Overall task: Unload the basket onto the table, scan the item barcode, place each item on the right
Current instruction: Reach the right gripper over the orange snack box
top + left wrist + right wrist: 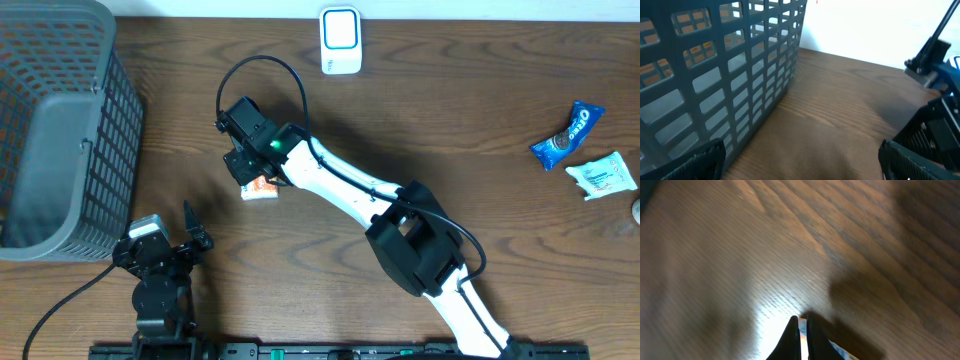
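The item, a small orange and white packet (262, 189), lies on the brown table left of centre. My right gripper (250, 175) reaches over it from the right, and the packet's edge pokes out beneath the wrist. In the right wrist view the two dark fingers stand shut (802, 320) with nothing between them, just above the wood. The barcode does not show in any view. My left gripper (196, 225) rests near the front left, wide open (800, 167) and holding nothing.
A grey plastic basket (60, 130) fills the left side, close to my left gripper (730, 75). A white and blue scanner unit (340, 40) stands at the back centre. A blue Oreo packet (568, 135) and a white wrapper (603, 175) lie far right.
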Robot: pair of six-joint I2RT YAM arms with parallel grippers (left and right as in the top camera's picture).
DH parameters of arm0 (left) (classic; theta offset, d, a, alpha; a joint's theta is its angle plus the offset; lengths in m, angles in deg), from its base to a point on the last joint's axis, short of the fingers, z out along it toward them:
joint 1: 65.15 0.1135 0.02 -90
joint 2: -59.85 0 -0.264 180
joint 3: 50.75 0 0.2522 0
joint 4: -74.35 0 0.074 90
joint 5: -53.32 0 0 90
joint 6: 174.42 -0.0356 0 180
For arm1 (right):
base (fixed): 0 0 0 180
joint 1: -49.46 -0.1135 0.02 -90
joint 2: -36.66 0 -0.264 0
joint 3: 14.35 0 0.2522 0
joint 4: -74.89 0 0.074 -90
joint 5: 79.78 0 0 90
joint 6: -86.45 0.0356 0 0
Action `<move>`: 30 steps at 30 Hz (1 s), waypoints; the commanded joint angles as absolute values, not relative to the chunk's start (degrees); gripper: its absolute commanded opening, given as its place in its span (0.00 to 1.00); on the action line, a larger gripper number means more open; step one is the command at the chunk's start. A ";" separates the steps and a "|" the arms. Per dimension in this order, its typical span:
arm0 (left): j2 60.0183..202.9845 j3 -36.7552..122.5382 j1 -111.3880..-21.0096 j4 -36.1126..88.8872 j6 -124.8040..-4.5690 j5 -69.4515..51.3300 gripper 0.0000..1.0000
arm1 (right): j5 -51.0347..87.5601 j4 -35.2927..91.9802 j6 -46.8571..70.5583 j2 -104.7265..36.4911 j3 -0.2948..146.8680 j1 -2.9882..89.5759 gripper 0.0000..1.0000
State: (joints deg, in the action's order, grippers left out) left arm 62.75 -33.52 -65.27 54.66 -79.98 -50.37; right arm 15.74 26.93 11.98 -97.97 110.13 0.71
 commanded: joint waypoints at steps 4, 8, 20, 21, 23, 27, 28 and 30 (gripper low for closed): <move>62.71 -35.16 -65.49 54.09 -80.33 -50.85 0.98 | 14.67 26.80 12.70 -98.39 109.16 0.49 0.03; 62.71 -35.16 -65.49 54.09 -80.33 -50.85 0.98 | 16.46 24.86 12.44 -98.39 109.16 0.03 0.03; 62.71 -35.16 -65.49 54.09 -80.33 -50.87 0.98 | 18.23 10.83 -2.47 -98.37 109.16 -3.95 0.01; 62.71 -35.16 -65.49 54.09 -80.33 -50.85 0.98 | 18.19 9.08 -4.24 -98.37 109.16 -4.17 0.01; 62.71 -35.16 -65.49 54.09 -80.33 -50.85 0.98 | 16.77 6.50 -6.29 -98.37 109.16 -4.17 0.01; 62.71 -35.16 -65.49 54.09 -80.33 -50.87 0.98 | 4.26 0.38 -7.27 -98.37 109.16 -4.15 0.01; 62.71 -35.16 -65.49 54.09 -80.33 -50.85 0.98 | 1.29 -0.76 -7.27 -98.37 109.16 -4.12 0.01; 62.71 -35.16 -65.49 54.09 -80.33 -50.85 0.98 | -5.48 -3.32 -7.25 -98.32 109.19 -4.10 0.01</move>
